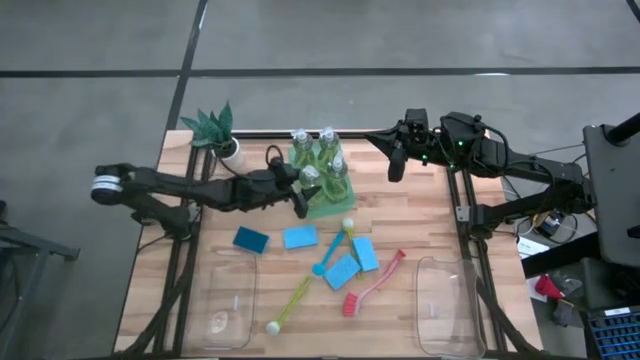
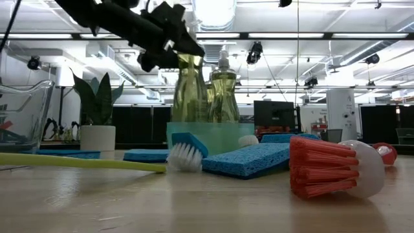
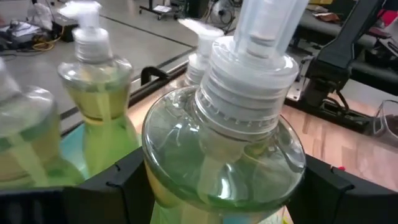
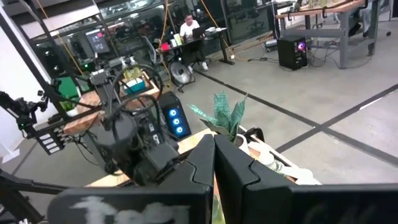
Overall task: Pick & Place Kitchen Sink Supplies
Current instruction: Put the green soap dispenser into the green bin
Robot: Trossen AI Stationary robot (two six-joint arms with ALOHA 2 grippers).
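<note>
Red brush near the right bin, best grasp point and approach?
Grip the red brush mid-handle, on the slim straight stretch between its bristle head and the far tip. Come straight down from above with the fingers across the handle: it lies flat on the table, angled, and the bulky bristle head is a poorer hold. The right gripper, shut and hovering at the far edge, seems nearest.

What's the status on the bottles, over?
Left pincer closed around a soap bottle at the green tray. Right pincer shut, idle at the table's far edge. Three other bottles crowd close beside the held one.

left gripper point(image 1: 303, 186) gripping bottle point(image 1: 310, 180), green tray point(image 1: 330, 203)
</note>
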